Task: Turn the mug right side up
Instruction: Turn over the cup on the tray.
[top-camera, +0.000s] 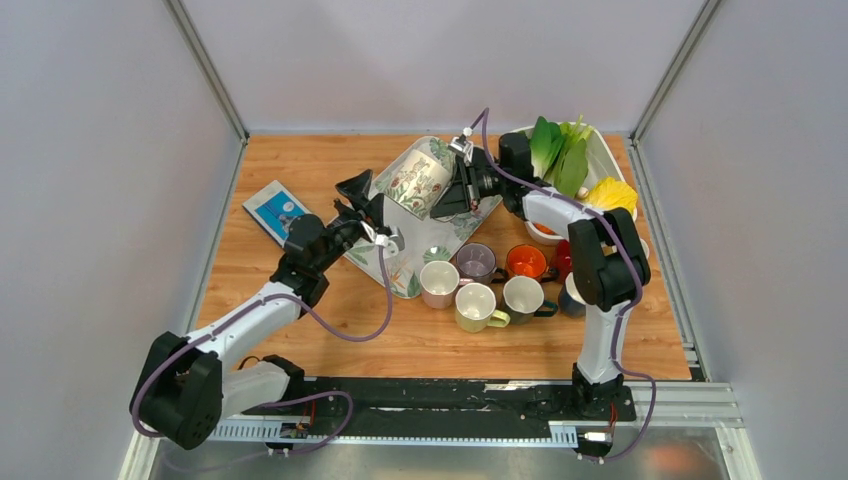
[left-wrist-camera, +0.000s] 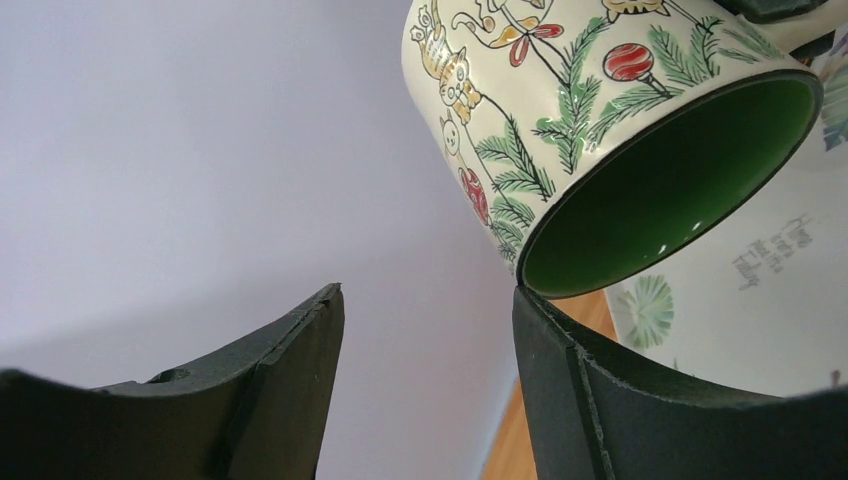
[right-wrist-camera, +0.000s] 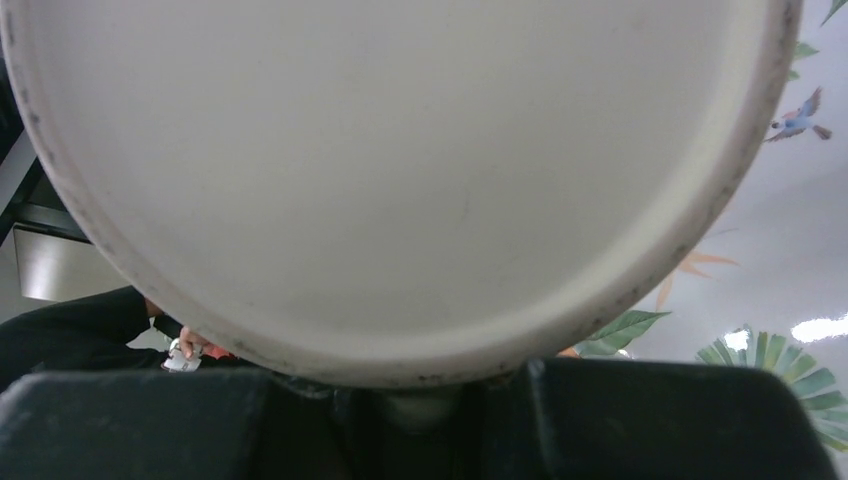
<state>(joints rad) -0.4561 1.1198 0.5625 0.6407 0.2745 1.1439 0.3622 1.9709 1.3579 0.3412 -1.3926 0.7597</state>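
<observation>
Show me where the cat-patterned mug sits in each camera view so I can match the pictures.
Top external: the mug is above centre, over the far end of the floral tray, held by the right pincer.
Left wrist: upper right, tilted, green inside showing.
Right wrist: its pale base fills most of the frame.
Shared landmark: the floral tray, at right in both wrist views.

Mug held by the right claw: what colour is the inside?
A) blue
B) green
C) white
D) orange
B: the left wrist view looks straight into the tilted mug, which the right claw holds, and its inside is glossy green behind a cream, Christmas-patterned outside.
</observation>
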